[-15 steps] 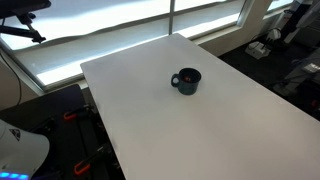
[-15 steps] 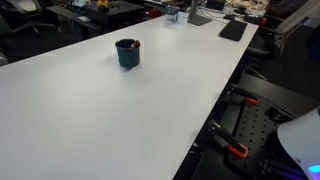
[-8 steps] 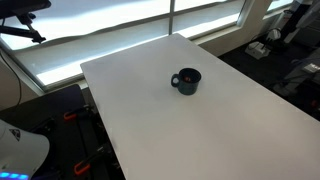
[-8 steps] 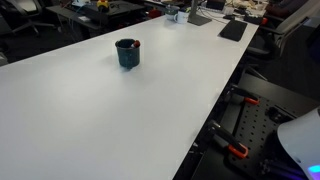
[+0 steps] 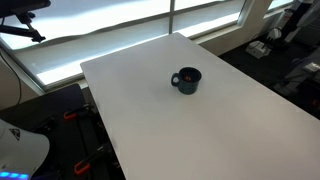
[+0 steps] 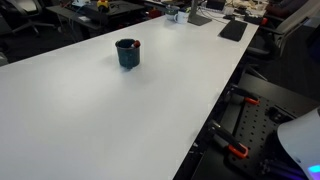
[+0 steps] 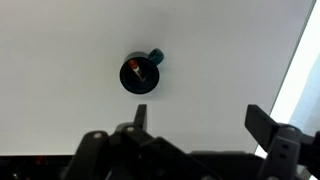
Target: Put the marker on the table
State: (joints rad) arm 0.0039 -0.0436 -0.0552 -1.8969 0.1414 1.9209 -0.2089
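A dark blue mug (image 5: pixel 186 80) stands upright on the white table (image 5: pixel 220 130); it also shows in the other exterior view (image 6: pixel 127 52) and from above in the wrist view (image 7: pixel 139 73). Inside the mug, the wrist view shows a small light stick end with a reddish tip, the marker (image 7: pixel 136 70). My gripper (image 7: pixel 203 118) shows only in the wrist view, high above the table, its fingers wide apart and empty, the mug ahead of it and to the left. The arm's white base shows in the exterior views.
The table's edge runs at the right of the wrist view (image 7: pixel 300 70). Desks with laptops and clutter (image 6: pixel 215 15) stand beyond the table's far end. A dark stand with orange clamps (image 6: pixel 238 130) sits beside the table.
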